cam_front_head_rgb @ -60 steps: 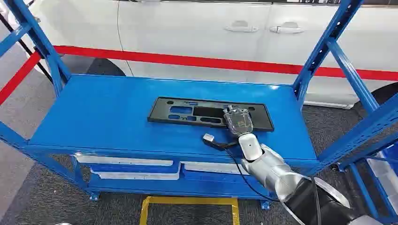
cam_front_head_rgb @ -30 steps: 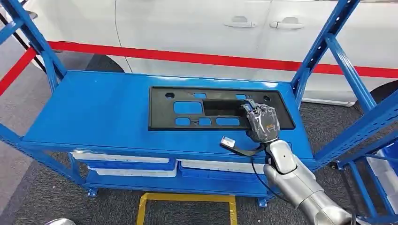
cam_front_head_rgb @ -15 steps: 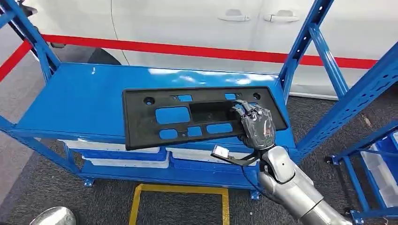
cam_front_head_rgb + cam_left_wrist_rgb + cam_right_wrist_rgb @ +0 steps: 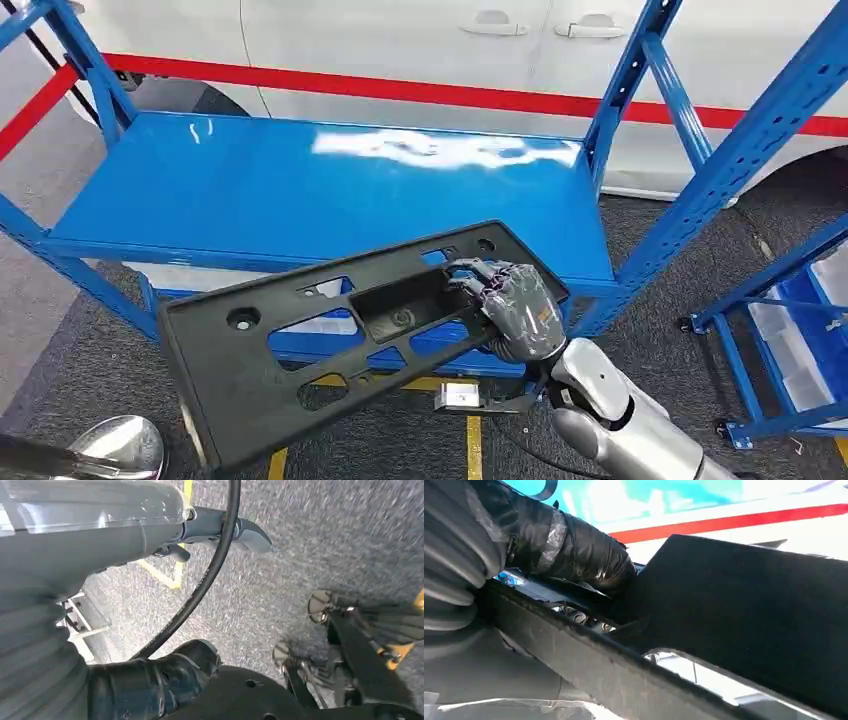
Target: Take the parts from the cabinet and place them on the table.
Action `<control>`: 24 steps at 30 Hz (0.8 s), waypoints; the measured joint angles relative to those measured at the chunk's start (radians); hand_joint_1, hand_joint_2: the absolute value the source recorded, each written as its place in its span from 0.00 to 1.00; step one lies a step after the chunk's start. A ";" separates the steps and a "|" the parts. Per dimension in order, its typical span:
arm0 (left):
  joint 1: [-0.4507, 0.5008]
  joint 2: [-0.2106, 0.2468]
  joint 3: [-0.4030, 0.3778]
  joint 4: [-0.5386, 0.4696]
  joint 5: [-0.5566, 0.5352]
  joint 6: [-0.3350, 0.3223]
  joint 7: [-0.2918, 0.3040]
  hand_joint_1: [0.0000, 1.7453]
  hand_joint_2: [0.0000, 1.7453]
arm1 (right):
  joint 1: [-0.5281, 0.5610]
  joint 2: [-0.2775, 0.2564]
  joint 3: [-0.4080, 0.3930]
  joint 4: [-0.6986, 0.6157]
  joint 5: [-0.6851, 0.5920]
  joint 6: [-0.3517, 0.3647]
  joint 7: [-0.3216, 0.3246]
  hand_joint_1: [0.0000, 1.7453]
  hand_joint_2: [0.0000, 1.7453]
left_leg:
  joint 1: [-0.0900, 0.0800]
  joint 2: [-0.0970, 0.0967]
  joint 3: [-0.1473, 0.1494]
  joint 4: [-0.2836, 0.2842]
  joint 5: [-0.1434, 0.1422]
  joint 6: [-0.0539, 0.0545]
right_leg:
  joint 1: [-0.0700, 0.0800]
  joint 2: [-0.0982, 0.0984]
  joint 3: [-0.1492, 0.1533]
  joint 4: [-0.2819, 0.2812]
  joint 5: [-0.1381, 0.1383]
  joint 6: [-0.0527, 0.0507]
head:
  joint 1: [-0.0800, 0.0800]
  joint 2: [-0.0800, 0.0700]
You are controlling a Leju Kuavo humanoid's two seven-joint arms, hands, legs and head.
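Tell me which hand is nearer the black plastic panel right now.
Right. The right hand grips the black plastic panel through its central opening, off the blue shelf. The left hand hangs low over the carpet, touching nothing.

Blue steel shelving rack (image 4: pixel 320 185), top shelf glossy, with a bright glare patch toward its far right side. Slotted blue uprights (image 4: pixel 735 150) rise at the right, another at the far left corner. White and blue bins (image 4: pixel 330 325) sit on the lower shelf. Behind the rack stands a white car (image 4: pixel 400 45), with two door handles and a red barrier tape stretched in front of it. Floor is dark grey speckled carpet (image 4: pixel 660 280) with yellow tape lines (image 4: pixel 474 448). A second blue rack (image 4: pixel 790 350) stands at the right edge.
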 joint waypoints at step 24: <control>0.007 0.002 0.000 -0.002 -0.013 0.000 -0.005 0.00 1.00 | 0.037 -0.039 0.027 -0.071 -0.048 0.014 0.029 1.00 1.00 | -0.003 -0.007 0.116 -0.041 -0.063 0.021 | 0.009 -0.001 -0.240 0.212 -0.043 -0.019 | 0.000 0.000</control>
